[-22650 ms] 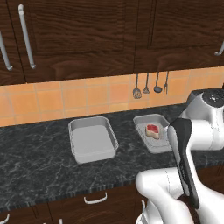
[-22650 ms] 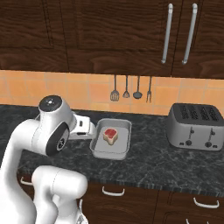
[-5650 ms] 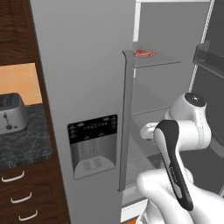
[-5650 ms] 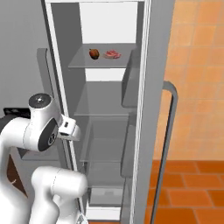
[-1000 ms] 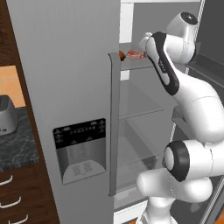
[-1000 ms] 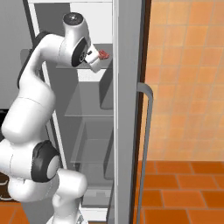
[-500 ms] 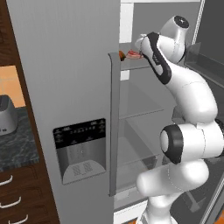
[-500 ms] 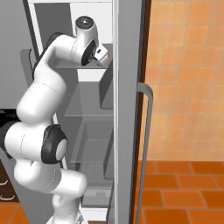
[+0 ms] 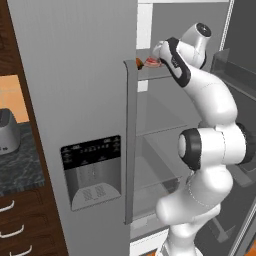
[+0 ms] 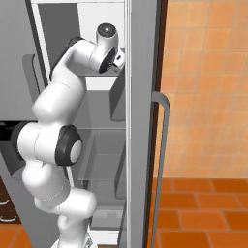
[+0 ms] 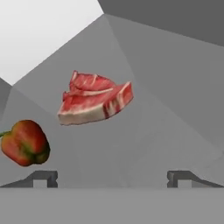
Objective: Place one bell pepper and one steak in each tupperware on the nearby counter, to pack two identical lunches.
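Note:
In the hand view a pink-red steak (image 11: 95, 99) with a white fat edge lies on the grey fridge shelf, ahead and slightly left of centre. A small orange-red bell pepper (image 11: 25, 143) sits to its lower left. My gripper (image 11: 113, 178) is open, its two dark fingertips (image 11: 43, 177) spread wide, short of the steak and touching nothing. From the left base view my arm reaches up to the top shelf, the hand close to the steak (image 9: 151, 62); the bell pepper (image 9: 139, 63) peeks out beside the door edge. The tupperware is out of view. A strip of counter (image 9: 20, 162) shows at the left.
The closed grey fridge door with its dispenser panel (image 9: 94, 170) stands left of the arm. The open door and its long handle (image 10: 163, 145) flank the right. Glass shelves (image 9: 160, 130) lie below the hand. A silver toaster (image 9: 7, 131) stands on the counter.
My hand has pushed a little further in over the top shelf toward the steak. The jaws have stayed open, and the steak and bell pepper have not moved.

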Available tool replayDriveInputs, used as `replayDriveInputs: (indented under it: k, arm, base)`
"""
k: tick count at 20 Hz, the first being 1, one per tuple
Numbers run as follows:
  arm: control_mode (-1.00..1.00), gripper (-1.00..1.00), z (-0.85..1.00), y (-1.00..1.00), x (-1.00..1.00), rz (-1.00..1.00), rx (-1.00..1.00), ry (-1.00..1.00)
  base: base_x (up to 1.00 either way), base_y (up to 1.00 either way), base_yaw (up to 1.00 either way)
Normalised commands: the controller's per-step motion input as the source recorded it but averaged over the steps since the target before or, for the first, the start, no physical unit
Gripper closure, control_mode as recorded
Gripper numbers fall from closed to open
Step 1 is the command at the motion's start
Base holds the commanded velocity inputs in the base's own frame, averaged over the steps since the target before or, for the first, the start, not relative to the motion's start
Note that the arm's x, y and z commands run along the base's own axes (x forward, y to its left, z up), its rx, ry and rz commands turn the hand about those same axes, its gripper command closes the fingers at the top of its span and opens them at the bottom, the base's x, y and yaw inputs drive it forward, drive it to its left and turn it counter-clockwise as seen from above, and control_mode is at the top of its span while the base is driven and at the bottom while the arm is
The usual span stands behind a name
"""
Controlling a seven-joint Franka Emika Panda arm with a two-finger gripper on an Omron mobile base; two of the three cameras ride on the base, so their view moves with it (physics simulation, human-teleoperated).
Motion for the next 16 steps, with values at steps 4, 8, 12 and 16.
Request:
replayDriveInputs:
  k: [4,8,12,16]
  arm:
    - [-1.00,-1.00,-0.04,0.00,0.62,0.00,0.00,0.00]
    - [-1.00,-1.00,-0.02,0.00,0.62,0.00,-0.01,0.00]
    - [-1.00,-1.00,-0.01,0.00,0.61,0.00,-0.01,0.00]
    - [-1.00,-1.00,-0.12,0.00,0.51,0.00,-0.03,0.00]
  base:
    - [0.00,0.00,0.00]
    - [0.00,0.00,0.00]
    - [0.00,0.00,0.00]
    - [0.00,0.00,0.00]
